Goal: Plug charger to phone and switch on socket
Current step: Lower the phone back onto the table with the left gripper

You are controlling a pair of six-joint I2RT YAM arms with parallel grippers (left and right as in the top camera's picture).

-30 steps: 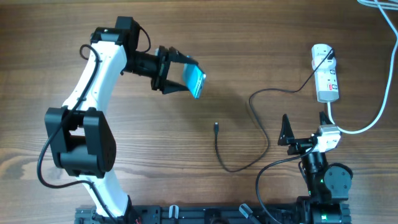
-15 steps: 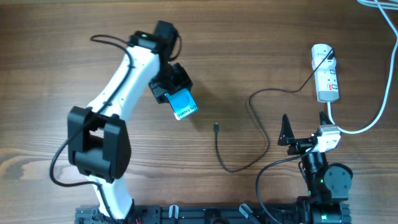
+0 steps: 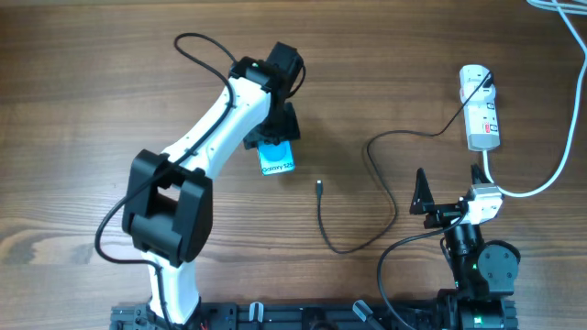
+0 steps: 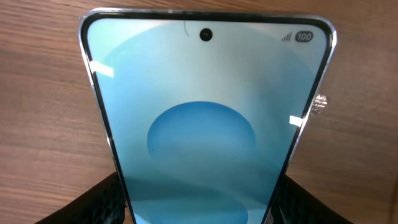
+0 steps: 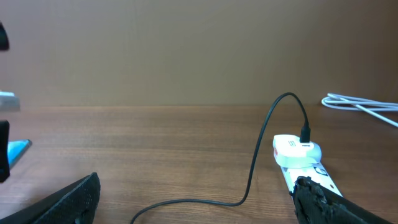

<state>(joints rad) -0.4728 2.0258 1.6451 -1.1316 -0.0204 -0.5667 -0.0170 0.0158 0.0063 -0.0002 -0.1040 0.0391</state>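
Phone: glossy teal slab with rounded corners, clamped in left gripper over the middle of the wood-grain desk. The arm extends from the near edge. Charger: thin black cable looping to the white oblong socket by the far right corner. Right gripper: spread wide, near right corner.

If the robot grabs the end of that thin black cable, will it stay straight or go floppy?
Probably floppy: the charger cable lies in loose curves across the table. It looks thin, so it is likely light. Near the socket it arches up by itself, so it may be a little springy.
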